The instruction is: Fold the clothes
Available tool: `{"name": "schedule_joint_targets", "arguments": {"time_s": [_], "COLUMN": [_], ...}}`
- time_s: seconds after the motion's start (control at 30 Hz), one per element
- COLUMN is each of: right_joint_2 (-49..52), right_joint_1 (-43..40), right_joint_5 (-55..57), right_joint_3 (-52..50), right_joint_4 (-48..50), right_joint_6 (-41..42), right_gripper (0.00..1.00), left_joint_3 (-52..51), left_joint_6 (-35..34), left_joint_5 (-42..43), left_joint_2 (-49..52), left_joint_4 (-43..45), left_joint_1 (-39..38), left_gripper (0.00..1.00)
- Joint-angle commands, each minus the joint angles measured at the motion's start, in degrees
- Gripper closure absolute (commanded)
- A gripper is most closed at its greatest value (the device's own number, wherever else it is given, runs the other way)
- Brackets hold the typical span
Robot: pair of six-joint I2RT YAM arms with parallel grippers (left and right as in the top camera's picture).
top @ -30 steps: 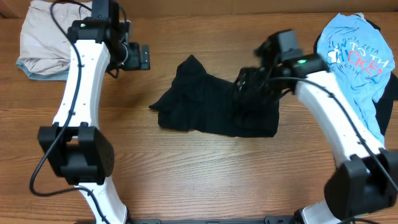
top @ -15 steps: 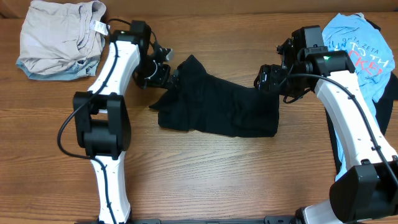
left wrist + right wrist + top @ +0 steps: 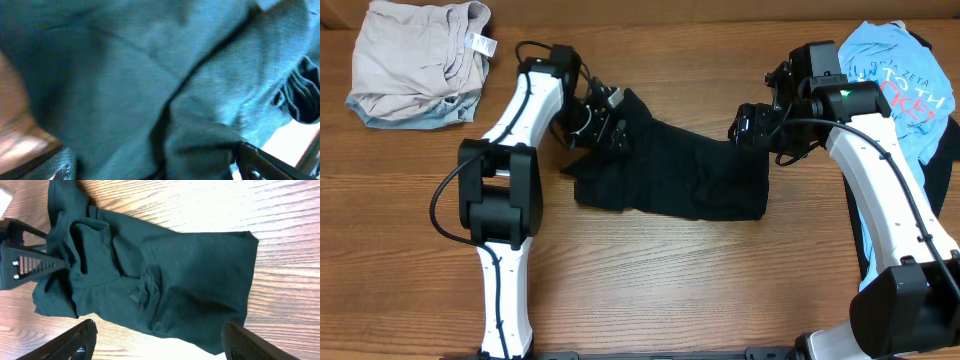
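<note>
A crumpled black garment (image 3: pixel 670 180) lies in the middle of the wooden table. My left gripper (image 3: pixel 605 118) is at its upper left corner, open, fingers wide apart with the dark fabric (image 3: pixel 150 75) filling the space between them (image 3: pixel 155 167). My right gripper (image 3: pixel 755 125) hovers well above the garment's upper right edge, open and empty. In the right wrist view the whole garment (image 3: pixel 165 275) lies spread below the open fingers (image 3: pixel 160 347), and the left gripper's finger (image 3: pixel 30 262) shows at its far end.
A folded beige pile (image 3: pixel 415 60) sits at the back left corner. A light blue printed T-shirt (image 3: pixel 895 90) lies at the back right over a dark item (image 3: pixel 945 170) at the right edge. Bare wood (image 3: pixel 670 280) runs along the front.
My left gripper swung from the far left onto the garment's upper left corner. My right gripper moved a little to the right, high above the garment, then held still.
</note>
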Motion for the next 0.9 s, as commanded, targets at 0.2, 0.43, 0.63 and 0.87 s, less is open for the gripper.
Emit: {"name": "schedule_joint_targets", "arguments": {"time_s": [0.2, 0.43, 0.63, 0.87], "right_joint_2": [1.05, 1.09, 1.27, 2.54], "right_joint_1": [0.0, 0.04, 0.11, 3.5], "right_joint_5": [0.35, -2.36, -9.84, -11.72], "right_joint_3": [-1.09, -7.37, -14.62, -23.67], "right_joint_4": [1.31, 6.08, 14.99, 27.63], "right_joint_6": [-0.07, 0.22, 2.29, 10.21], "right_gripper": [0.23, 0.45, 0.94, 0.96], "left_joint_3": [0.13, 0.68, 7.67, 20.68], "left_joint_6": [0.5, -6.21, -6.32, -6.56], "left_joint_5": [-9.22, -19.12, -18.32, -18.29], "left_joint_2": [1.55, 1.4, 1.31, 1.31], "left_joint_4": [-0.28, -1.88, -11.87, -24.15], "left_joint_1": [-3.04, -0.76, 2.21, 2.1], "left_gripper": [0.52, 0.96, 0.96, 0.96]}}
